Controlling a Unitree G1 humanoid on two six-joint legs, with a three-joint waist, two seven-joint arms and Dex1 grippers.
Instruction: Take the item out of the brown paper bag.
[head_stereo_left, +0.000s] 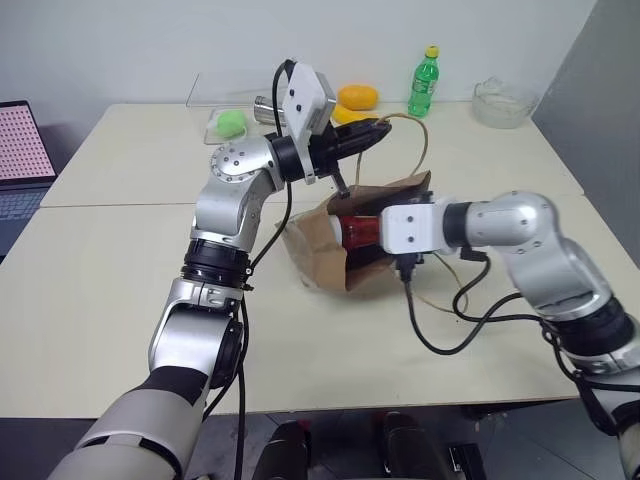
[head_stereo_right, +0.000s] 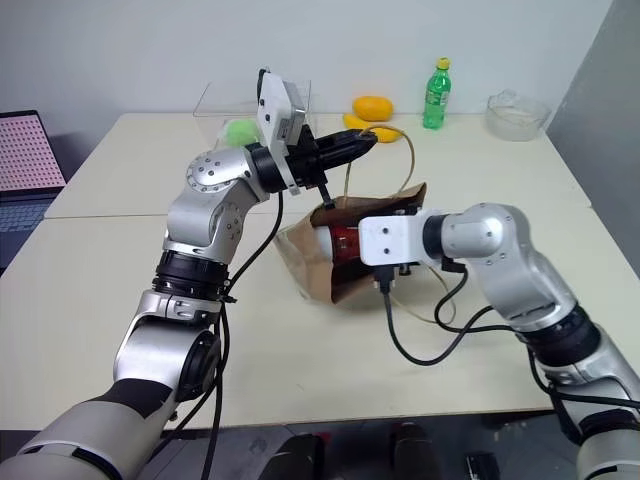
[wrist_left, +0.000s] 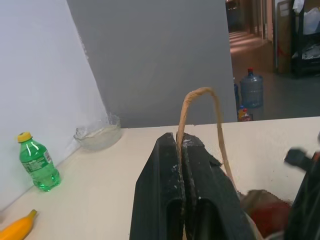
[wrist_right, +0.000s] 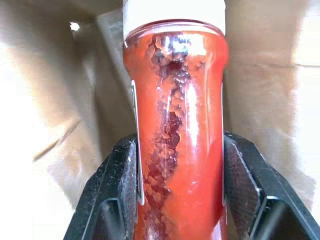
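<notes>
The step in hand is the extraction itself, judging by the grips. The left gripper is pinched fully closed on a cord handle of the brown paper bag, holding that loop up above the table so the bag's mouth gapes toward the right arm. The right gripper reaches into that mouth with its two fingers about half spread, clamped on either side of the ketchup bottle — the red body sits squarely between the pads, white cap pointing deeper in. The bottle lies on its side, still within the bag's brown walls. The next move calls for a straight pull back out along the bottle's own axis, with the left grip kept firm — otherwise the light bag may drag along with it.
</notes>
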